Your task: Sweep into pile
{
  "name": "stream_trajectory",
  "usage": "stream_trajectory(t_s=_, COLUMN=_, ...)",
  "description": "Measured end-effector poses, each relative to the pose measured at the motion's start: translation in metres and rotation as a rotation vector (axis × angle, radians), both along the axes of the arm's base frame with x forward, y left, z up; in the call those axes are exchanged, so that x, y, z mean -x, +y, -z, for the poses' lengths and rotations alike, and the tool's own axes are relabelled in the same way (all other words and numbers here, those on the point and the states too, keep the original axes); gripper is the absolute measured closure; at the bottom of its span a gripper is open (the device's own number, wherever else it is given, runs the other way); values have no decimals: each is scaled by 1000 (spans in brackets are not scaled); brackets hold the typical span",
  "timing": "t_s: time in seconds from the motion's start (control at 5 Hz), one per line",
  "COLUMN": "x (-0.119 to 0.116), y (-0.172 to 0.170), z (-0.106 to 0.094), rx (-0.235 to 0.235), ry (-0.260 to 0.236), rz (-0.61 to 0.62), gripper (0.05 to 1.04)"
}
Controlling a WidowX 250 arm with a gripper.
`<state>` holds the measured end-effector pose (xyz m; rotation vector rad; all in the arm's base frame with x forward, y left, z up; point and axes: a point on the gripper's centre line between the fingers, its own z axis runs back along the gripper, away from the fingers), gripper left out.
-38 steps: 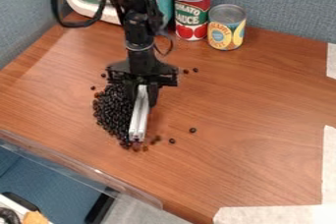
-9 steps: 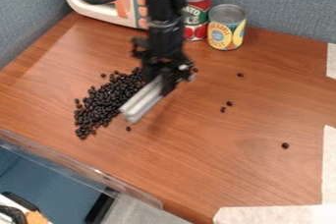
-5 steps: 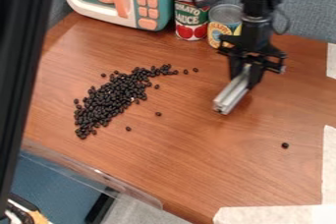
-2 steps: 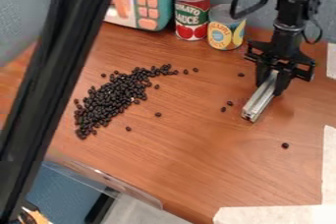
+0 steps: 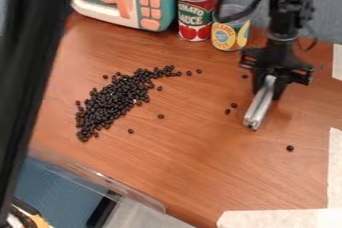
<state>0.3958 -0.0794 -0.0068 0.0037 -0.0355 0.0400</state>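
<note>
End effector [image 5: 269,88]: hanging from the black arm [image 5: 284,14] at 3 o'clock in the view, its two sides clamping on the metal bar.
Metal bar [image 5: 259,109]: slanting down from the grip, its free end pointing toward 7 o'clock; whether that end is touching the table [image 5: 194,172], I cannot tell.
Beans [image 5: 115,103]: lying in a dense, stretched heap at 9 o'clock, well apart from the bar, its tail thinning out toward 1 o'clock.
Stray beans: two sitting close together at 3 o'clock, between heap and bar; one lying at 2 o'clock, another at 4 o'clock, and a few resting just beside the heap.
Cans: the red can [image 5: 196,14] standing upright between 12 and 1 o'clock, the yellow can [image 5: 230,37] standing just beside it at 1 o'clock.
Toy oven [image 5: 160,2]: standing at 11 o'clock, near the red can.
Beam [image 5: 30,47]: a blurred black shape running down the 9 o'clock side.
White tape [image 5: 277,218]: lying at 5 o'clock.
</note>
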Motion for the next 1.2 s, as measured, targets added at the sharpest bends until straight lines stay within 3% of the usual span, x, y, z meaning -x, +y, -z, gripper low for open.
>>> stream_trajectory(t_s=0.4, x=25, y=42, z=1, rx=-42, ry=0, rz=-149, gripper=713)
stream_trajectory(t_s=0.8, x=21, y=52, z=0, rx=-60, ry=15, rz=-149, gripper=713)
stream_trajectory(t_s=1.2, x=19, y=103, z=-1, rx=-92, ry=4, rz=-231, gripper=713)
